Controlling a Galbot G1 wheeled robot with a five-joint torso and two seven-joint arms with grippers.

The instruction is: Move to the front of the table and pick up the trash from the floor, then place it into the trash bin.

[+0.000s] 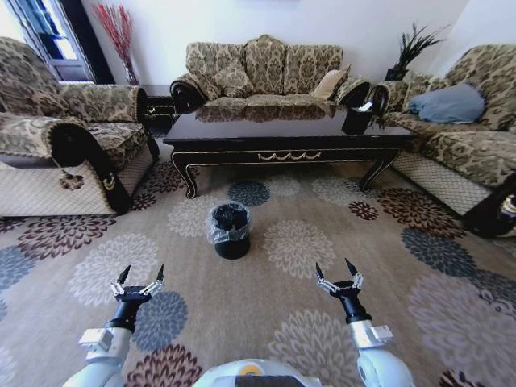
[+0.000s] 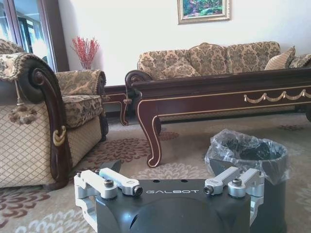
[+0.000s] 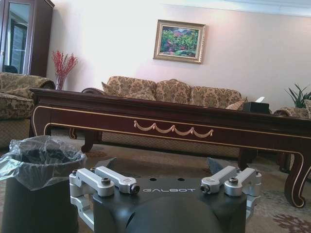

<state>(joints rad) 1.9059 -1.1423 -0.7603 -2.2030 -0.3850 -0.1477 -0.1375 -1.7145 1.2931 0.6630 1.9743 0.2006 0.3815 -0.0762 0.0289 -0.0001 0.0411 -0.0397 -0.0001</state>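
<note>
Both grippers, left [image 1: 139, 281] and right [image 1: 339, 276], spread wide and empty before the trash bin [image 1: 230, 230]; table [image 1: 282, 133] still ahead, no pickup yet

The black left gripper [image 1: 139, 275] and black right gripper [image 1: 339, 270] hover low, fingers spread apart, pointing forward.

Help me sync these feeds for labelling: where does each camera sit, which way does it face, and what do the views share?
Head view: high on the robot, looking forward and down over carpet; left gripper and right gripper open, held low above the floor, trash bin ahead, coffee table beyond.
Left wrist view: low on the left arm, facing the table's carved leg; its own gripper body at the frame's foot.
Right wrist view: low on the right arm, facing the table's gold-trimmed apron.
Shared: all three show bin, table and the far sofa.
</note>
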